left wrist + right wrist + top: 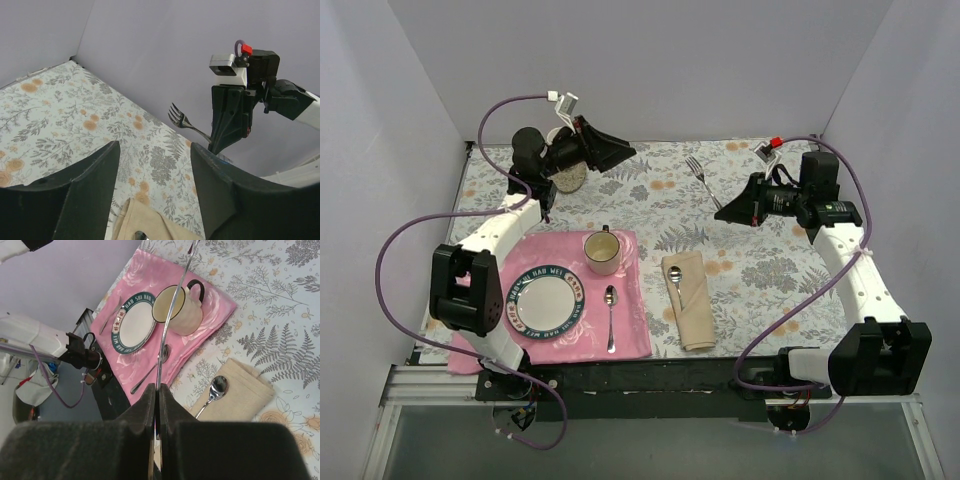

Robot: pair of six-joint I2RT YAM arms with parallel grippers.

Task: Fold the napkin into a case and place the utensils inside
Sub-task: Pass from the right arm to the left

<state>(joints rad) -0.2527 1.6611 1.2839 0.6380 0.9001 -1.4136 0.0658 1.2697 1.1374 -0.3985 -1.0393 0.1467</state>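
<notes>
Grip: your right end effector (724, 213) is pinched shut on the fork (699, 171) by its handle, held above the floral cloth (770, 270).
Fork: tines jut out toward the back wall (650, 60).
Left end effector (623, 153): parted, holding nothing, raised at back left.
Case (692, 305): flat on that cloth, just right of the pink placemat (632, 330).
Spoon (675, 276): lying on the case, bowl toward the back.
</notes>
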